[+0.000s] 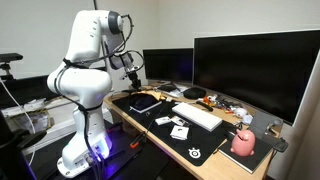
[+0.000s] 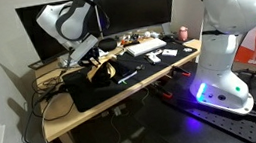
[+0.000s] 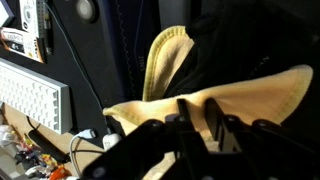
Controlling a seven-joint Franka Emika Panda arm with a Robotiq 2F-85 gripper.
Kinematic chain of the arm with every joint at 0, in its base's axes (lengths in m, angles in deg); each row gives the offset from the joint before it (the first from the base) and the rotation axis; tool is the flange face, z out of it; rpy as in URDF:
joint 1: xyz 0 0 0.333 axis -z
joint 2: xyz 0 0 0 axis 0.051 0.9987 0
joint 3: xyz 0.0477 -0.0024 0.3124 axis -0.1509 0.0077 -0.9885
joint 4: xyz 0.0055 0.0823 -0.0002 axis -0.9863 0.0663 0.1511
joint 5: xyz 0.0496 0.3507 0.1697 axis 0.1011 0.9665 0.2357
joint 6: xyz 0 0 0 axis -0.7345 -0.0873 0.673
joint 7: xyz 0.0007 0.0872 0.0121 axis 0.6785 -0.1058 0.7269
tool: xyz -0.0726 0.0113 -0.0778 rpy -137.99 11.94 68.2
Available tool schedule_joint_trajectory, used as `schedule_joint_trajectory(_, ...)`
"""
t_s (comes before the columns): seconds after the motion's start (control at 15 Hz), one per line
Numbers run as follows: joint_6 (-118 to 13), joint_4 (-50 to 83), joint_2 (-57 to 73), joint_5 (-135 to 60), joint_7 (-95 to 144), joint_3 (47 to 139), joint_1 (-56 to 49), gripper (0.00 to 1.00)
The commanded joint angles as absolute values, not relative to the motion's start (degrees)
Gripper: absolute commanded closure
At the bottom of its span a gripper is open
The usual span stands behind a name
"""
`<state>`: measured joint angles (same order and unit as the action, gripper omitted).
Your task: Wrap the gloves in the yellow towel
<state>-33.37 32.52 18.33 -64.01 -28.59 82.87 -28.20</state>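
The yellow towel point(image 3: 255, 92) lies rumpled on the black mat point(image 2: 100, 90) towards one end of the counter point(image 2: 61, 109), apart from the white keyboard point(image 3: 30, 95), with a fold partly over the dark gloves point(image 3: 235, 40); the fingers point(image 3: 222, 132) stand close on either side of a raised towel edge, probably to draw that flap across the gloves; whether they truly pinch the cloth I cannot tell.
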Motion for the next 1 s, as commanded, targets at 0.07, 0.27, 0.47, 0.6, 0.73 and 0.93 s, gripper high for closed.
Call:
schedule_joint_trajectory(0.07,-32.04,33.0,16.89,-65.06,-28.72,83.26,-28.51,1.0)
schedule_joint_trajectory(0.27,-33.34,35.24,14.46,-64.32,-27.6,83.22,-27.26,1.0)
schedule_joint_trajectory(0.47,-34.68,38.22,11.02,-63.22,-26.08,83.22,-24.97,1.0)
schedule_joint_trajectory(0.6,-34.98,40.04,8.83,-62.23,-24.06,83.13,-23.08,1.0)
schedule_joint_trajectory(0.73,-34.72,41.37,7.25,-61.18,-21.71,83.11,-21.33,1.0)
schedule_joint_trajectory(0.93,-34.04,43.09,5.73,-59.48,-17.77,83.02,-19.19,1.0)
